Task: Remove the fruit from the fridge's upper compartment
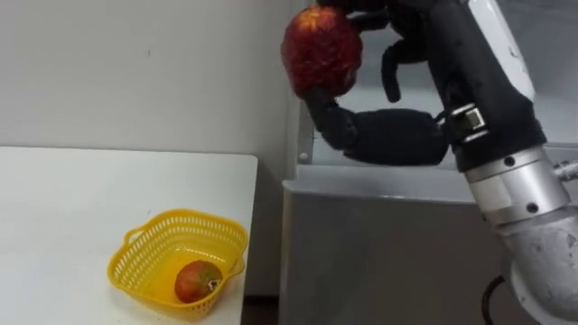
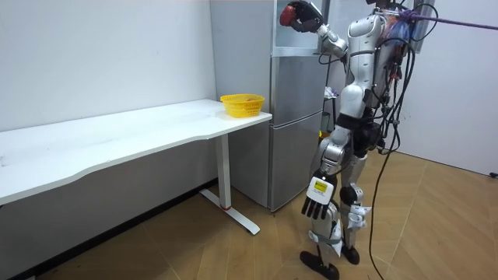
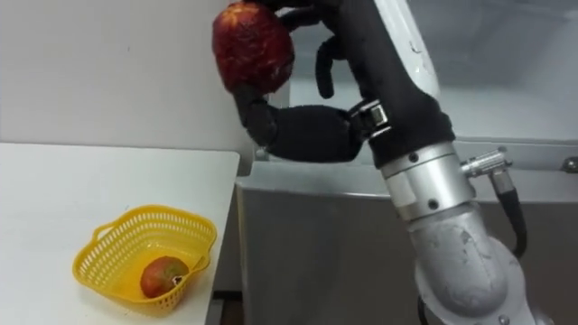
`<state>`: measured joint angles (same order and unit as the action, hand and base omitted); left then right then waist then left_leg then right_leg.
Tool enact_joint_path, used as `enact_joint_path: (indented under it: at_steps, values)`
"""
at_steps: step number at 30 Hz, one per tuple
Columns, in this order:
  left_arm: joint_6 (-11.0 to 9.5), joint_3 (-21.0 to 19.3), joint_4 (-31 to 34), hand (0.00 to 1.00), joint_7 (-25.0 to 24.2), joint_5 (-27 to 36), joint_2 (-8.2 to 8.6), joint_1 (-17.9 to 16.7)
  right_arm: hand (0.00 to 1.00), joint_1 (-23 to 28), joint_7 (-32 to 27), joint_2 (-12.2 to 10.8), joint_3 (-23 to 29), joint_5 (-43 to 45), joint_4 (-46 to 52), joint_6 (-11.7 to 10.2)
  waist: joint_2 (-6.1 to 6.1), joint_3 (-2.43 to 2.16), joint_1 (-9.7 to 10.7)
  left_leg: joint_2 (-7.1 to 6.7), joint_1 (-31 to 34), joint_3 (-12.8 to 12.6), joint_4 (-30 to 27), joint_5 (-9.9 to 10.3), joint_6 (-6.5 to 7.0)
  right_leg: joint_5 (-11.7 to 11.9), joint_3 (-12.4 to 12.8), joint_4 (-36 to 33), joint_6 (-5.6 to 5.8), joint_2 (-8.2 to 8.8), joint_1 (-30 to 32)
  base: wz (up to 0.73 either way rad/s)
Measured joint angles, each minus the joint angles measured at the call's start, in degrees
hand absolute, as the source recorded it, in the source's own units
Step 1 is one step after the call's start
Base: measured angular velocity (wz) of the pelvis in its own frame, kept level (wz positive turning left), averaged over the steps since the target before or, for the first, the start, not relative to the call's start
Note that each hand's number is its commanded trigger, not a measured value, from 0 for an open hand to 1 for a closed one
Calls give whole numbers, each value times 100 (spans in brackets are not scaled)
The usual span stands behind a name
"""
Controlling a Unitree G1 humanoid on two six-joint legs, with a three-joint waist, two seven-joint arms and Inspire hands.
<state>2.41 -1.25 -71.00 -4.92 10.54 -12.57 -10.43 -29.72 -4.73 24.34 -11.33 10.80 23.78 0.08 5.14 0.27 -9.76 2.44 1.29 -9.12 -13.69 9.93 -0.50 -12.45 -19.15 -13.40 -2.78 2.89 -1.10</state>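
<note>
My right hand is raised in front of the grey fridge's upper compartment and is shut on a round red fruit, thumb beneath it and fingers curled over its top. The fruit hangs in front of the fridge's left edge. In the room view the fruit is at head height by the fridge top. My left hand hangs at my side with relaxed fingers.
A yellow mesh basket stands near the right end of the white table, with a red-green mango in it. The table ends just left of the fridge. I stand upright on the wood floor facing the fridge.
</note>
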Motion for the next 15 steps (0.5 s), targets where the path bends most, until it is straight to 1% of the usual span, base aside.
enact_joint_path:
  at_steps: [2,3,4,6,8,12,13,15]
  values:
    - [-3,-50,-26,0,-36,0,-7,19,100,0,84,-31,-71,115,22,-26,25,5,-17,2,2,0,4,4,-1,0,-1,4,1,-1,0,2]
    - [-7,-82,-50,0,-43,-1,-13,13,100,0,130,-80,-116,179,24,-26,50,-3,-33,1,12,10,12,8,-1,1,-13,6,2,-1,-15,5]
    - [-8,-76,-59,0,-52,3,-25,6,100,0,161,-127,-165,242,24,-25,76,-1,-33,-4,10,34,14,11,-1,3,-33,8,5,-1,-45,8]
    - [-9,-61,-58,0,-59,4,-40,28,100,-4,190,-140,-290,363,9,-25,98,-5,-35,-15,2,82,13,14,2,12,-97,58,19,-1,-102,14]
    - [-25,-50,-59,0,-61,1,-62,40,100,-36,250,-142,-396,539,-9,-28,120,-1,-85,-19,2,115,14,18,1,13,-134,71,22,-1,-103,10]
    - [-46,-39,-65,0,-115,-3,-94,63,100,-73,371,-147,-579,832,-127,-104,163,28,-266,-18,-4,149,12,33,-10,13,-153,80,21,-8,-101,2]
    - [-58,-42,-103,0,-169,-4,-102,60,100,-72,420,-147,-596,880,-147,-123,177,48,-316,-20,2,159,12,33,-10,13,-163,86,21,-8,-108,3]
    - [-61,-42,-105,0,-233,-4,-123,68,100,-72,489,-150,-598,924,-152,-132,209,71,-337,-22,20,181,8,34,-10,13,-195,93,21,-8,-111,7]
